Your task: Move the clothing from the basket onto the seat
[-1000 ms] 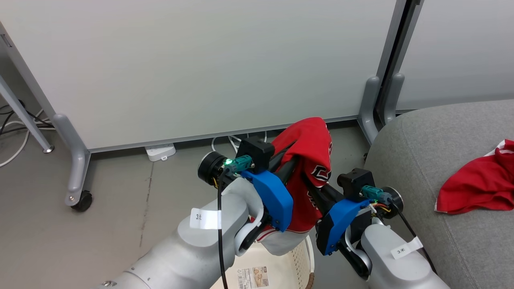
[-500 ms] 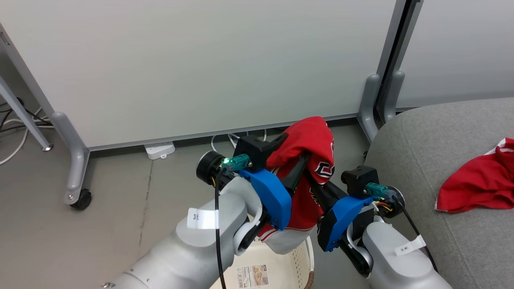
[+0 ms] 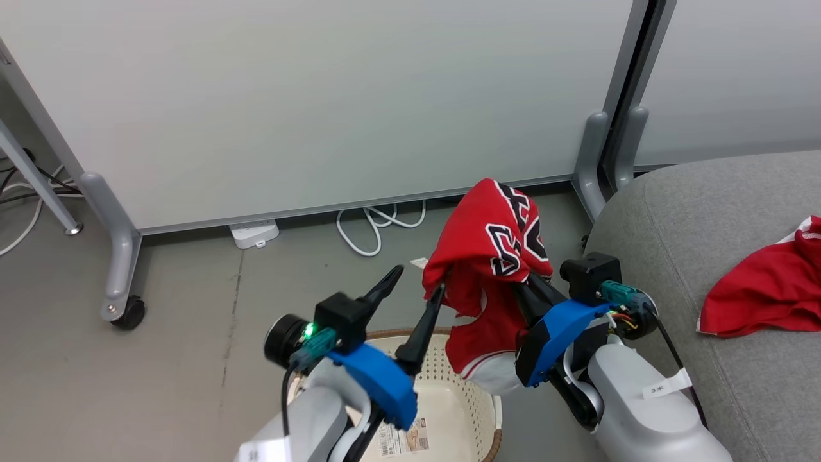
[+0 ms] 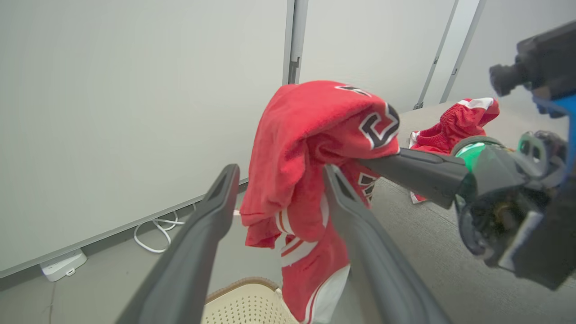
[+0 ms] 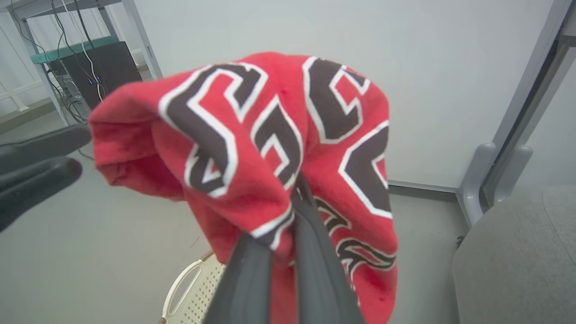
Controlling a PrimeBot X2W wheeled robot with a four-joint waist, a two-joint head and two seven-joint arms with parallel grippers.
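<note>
Counting garments first: two, both red. Logged one jersey (image 3: 497,253), black lettering edged in white, draped over and pinched by the right gripper (image 5: 292,216), whose fingers are pressed together on a fold of cloth. Logged the second, a red piece with white trim (image 3: 760,295), lying crumpled on the seat (image 3: 680,218) and cut off by the right edge of the head view. Counted also one basket (image 3: 478,410), one seat, two grippers.

Placed the jersey up off the floor (image 3: 192,359), between basket and seat, with its lower white hem hanging at the basket's right rim. Could not resolve whether hem and rim touch.

Noted the left gripper (image 3: 418,282) above the basket's far rim, fingers spread wide and gripping nothing. Saw one fingertip just beside the jersey's left fold; touching or apart, cannot tell.

Checked the visible basket interior: perforated cream wall, and a barcode label (image 3: 401,439) on the inner bottom. Lost the near part behind the left forearm and the bottom edge of the head view.

Counted behind: two pale partition panels (image 3: 321,96), one caster (image 3: 128,314), one white power strip (image 3: 254,232), one looped white cable (image 3: 378,224).

Could not read the lettering whole, being folded over itself. Could not see the right fingertips in the head view, being buried under cloth.
</note>
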